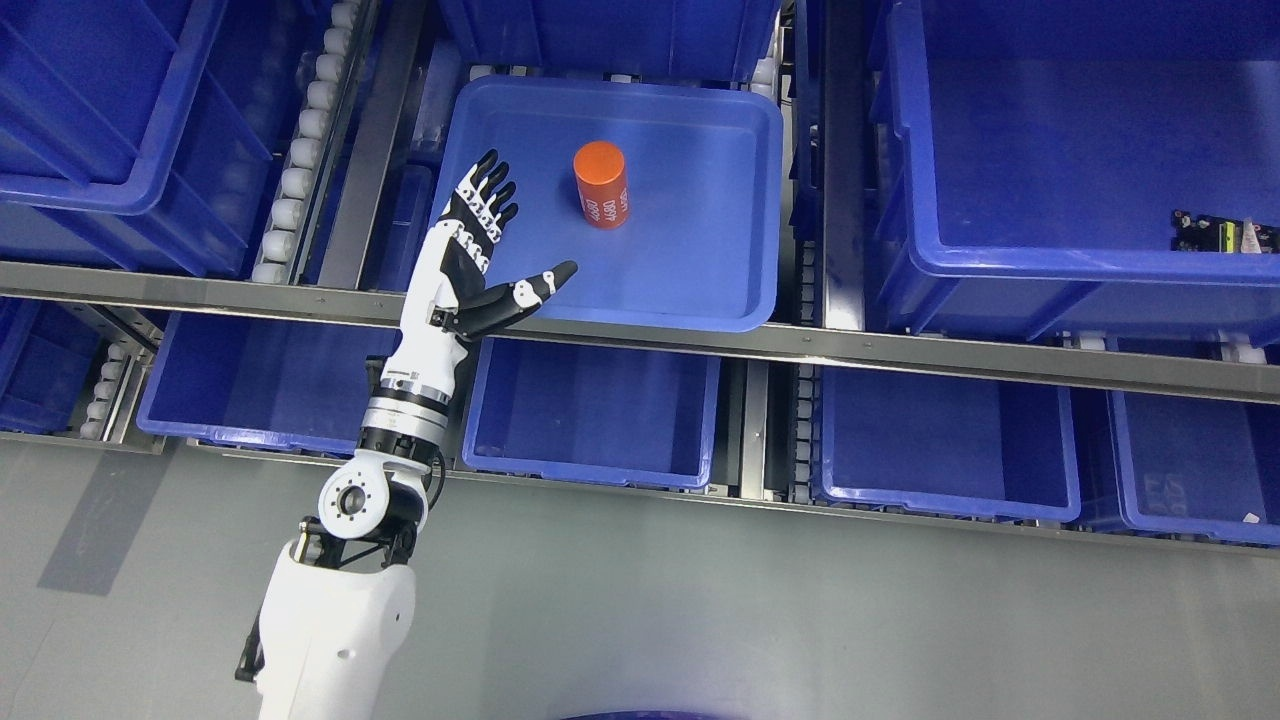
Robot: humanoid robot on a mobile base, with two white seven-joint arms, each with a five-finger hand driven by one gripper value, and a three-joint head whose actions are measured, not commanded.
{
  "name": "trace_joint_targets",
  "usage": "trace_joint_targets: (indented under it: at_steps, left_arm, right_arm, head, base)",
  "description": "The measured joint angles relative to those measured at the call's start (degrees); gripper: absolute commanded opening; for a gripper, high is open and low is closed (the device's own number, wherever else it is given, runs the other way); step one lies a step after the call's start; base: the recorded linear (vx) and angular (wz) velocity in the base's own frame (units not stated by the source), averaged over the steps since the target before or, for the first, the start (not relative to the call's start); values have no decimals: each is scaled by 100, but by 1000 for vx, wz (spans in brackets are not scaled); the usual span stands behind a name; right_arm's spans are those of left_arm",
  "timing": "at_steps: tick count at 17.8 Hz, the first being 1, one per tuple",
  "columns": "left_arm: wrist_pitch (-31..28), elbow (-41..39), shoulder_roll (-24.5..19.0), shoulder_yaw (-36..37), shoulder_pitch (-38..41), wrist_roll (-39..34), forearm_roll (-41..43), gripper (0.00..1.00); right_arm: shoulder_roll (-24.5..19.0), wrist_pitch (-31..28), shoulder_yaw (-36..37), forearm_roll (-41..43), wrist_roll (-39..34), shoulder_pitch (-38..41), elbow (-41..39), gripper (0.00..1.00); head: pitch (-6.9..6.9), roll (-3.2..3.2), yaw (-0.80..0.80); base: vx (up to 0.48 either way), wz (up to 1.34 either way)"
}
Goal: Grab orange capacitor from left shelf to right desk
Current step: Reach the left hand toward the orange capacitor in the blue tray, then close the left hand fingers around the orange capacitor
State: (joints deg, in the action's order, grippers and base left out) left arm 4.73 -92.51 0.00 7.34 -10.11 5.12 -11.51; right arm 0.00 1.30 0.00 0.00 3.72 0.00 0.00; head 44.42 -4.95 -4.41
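The left arm (340, 600) is cut off by the bottom edge at seven o'clock. At three o'clock, small parts (1222, 234) in the large bin (1080, 270) (itself cropped at the right) are too tiny to identify. The orange capacitor (601, 184) bears white print, not clearly legible.

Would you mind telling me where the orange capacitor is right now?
In the head view, the orange capacitor stands upright in the blue tray on the upper shelf, right of the open left hand, untouched.

Orange cylindrical capacitor (601, 184) stands in shallow blue plastic tray (700, 270) on upper shelf level, approx centre. Left hand (478, 262) w/ spread fingers sits over tray's left edge (apart from capacitor). Deep blue plastic bin (1000, 250) right of tray.
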Motion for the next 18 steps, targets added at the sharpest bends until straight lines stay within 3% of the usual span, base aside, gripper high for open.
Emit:
trace_joint_targets:
  at_steps: [18]
  left_arm:
    - [-169,1993,0,550,-1650,387,670,96]
  right_arm:
    - [0,0,0,0,0,0,0,100]
  head:
    - [0,0,0]
  base:
    - [0,0]
